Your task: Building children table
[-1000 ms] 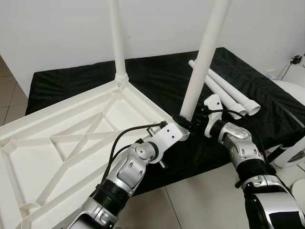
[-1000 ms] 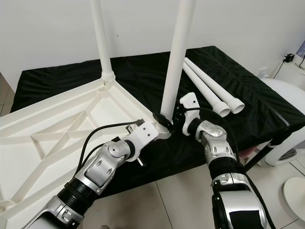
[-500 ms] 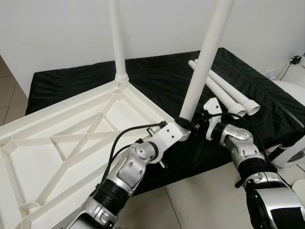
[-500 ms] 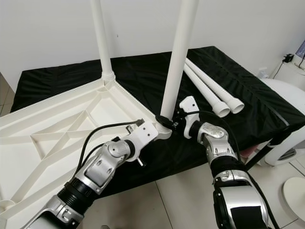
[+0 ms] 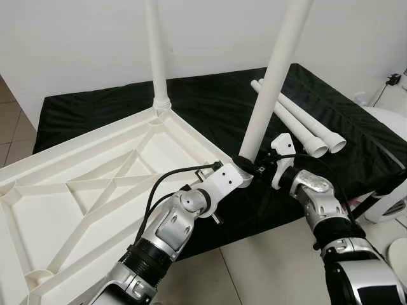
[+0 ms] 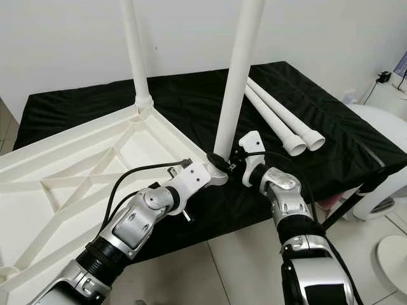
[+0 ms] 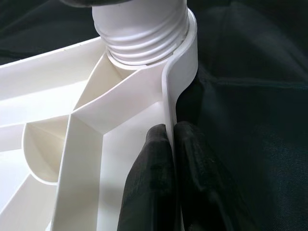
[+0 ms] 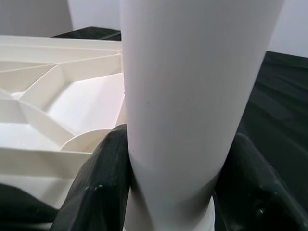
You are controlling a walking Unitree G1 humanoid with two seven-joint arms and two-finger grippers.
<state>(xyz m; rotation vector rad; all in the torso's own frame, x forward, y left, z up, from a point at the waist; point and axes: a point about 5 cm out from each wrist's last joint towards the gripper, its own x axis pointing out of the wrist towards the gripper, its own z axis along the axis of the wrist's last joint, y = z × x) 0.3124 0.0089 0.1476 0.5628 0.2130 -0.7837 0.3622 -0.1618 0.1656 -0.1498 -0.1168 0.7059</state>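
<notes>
The white tabletop (image 5: 95,190) lies upside down, partly on the black-covered desk (image 5: 210,101). The left end effector (image 7: 171,144) pinches its rim at the near corner, while the right end effector (image 8: 173,187) grasps the upright leg (image 5: 270,82) standing in that corner's socket. Two spare legs (image 5: 299,124) lie on the cloth beyond.

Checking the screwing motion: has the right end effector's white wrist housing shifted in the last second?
Yes. The right end effector still grips the leg; its housing has shifted slightly toward the near edge of the desk.
</notes>
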